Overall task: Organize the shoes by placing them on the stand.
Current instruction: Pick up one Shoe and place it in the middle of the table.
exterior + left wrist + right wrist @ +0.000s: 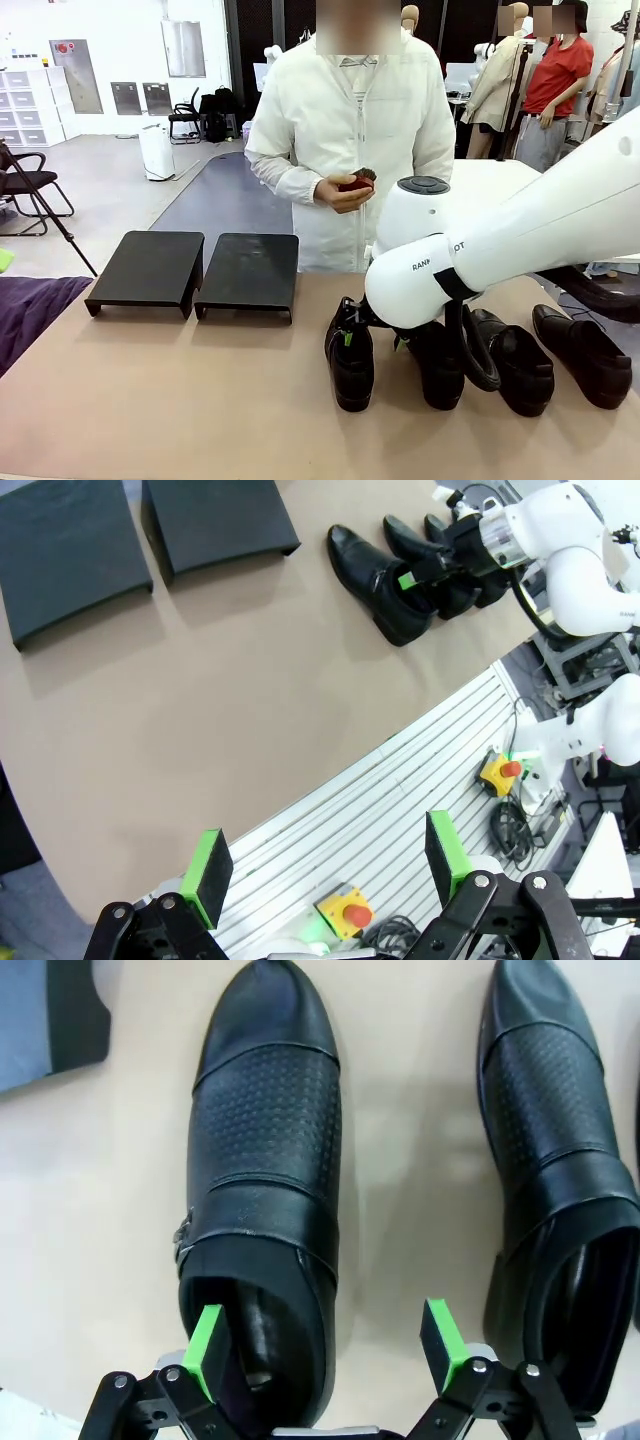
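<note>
Shoe [265, 1160], frame centre: glossy stiff leather, likely slippery; grip the heel collar wall. Right end effector [322, 1345] open astride it.

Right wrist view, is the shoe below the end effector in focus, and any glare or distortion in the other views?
Right wrist view: the shoe is sharp enough to show its perforations, with soft sheen, no harsh glare. Left wrist view: the wide lens bows the table edge into a curve. Front view: even lighting, faint shadows under the stand.
</note>
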Action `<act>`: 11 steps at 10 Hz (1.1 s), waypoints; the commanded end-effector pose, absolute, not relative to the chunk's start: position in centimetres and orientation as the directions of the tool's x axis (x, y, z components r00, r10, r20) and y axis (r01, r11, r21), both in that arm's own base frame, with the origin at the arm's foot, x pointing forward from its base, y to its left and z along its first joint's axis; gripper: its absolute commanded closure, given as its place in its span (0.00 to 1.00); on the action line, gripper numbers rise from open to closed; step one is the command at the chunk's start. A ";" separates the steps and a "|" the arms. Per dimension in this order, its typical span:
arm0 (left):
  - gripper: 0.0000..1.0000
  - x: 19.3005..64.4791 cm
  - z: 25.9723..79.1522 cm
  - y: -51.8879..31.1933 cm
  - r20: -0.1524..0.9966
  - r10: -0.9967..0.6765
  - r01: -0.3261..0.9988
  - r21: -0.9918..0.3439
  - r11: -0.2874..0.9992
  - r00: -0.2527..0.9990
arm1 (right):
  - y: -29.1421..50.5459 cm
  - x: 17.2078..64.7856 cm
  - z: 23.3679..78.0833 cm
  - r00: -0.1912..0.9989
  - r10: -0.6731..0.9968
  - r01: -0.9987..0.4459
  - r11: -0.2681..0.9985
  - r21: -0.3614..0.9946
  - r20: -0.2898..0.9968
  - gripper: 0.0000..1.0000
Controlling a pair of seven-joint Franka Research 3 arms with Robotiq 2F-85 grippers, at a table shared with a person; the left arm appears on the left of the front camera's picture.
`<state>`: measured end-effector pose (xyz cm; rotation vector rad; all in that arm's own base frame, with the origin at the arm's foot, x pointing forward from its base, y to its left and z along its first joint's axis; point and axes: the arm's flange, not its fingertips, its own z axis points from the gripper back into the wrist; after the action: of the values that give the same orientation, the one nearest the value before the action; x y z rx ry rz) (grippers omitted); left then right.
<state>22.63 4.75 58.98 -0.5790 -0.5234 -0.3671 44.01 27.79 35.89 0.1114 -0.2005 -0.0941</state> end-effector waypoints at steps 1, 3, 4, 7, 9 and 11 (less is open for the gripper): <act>0.00 22.6 59.1 4.8 0.571 -0.189 0.484 -0.424 0.765 0.799 | 29.4 44.8 36.0 0.971 -0.128 0.113 0.990 0.083 0.201 0.00; 0.00 22.6 59.1 4.8 0.571 -0.189 0.484 -0.424 0.765 0.799 | 29.7 44.8 35.8 0.975 -0.110 0.098 0.993 0.070 0.191 0.55; 0.00 22.6 59.1 4.8 0.571 -0.189 0.484 -0.424 0.765 0.799 | 29.7 44.8 35.8 0.976 -0.113 0.102 0.992 0.070 0.187 1.00; 0.00 22.6 59.1 4.8 0.571 -0.189 0.484 -0.424 0.765 0.799 | 30.0 45.0 35.5 0.979 -0.114 0.108 0.993 0.041 0.172 1.00; 0.00 22.6 59.1 4.8 0.571 -0.189 0.484 -0.424 0.765 0.799 | 30.1 45.1 35.3 0.980 -0.115 0.111 0.993 0.033 0.165 1.00; 0.00 22.6 59.1 4.8 0.571 -0.189 0.484 -0.424 0.765 0.799 | 30.1 45.1 35.3 0.981 -0.112 0.110 0.994 0.022 0.155 1.00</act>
<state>22.63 4.75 58.98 -0.5789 -0.5236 -0.3679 44.63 29.04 35.07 0.0481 -0.1448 -0.0828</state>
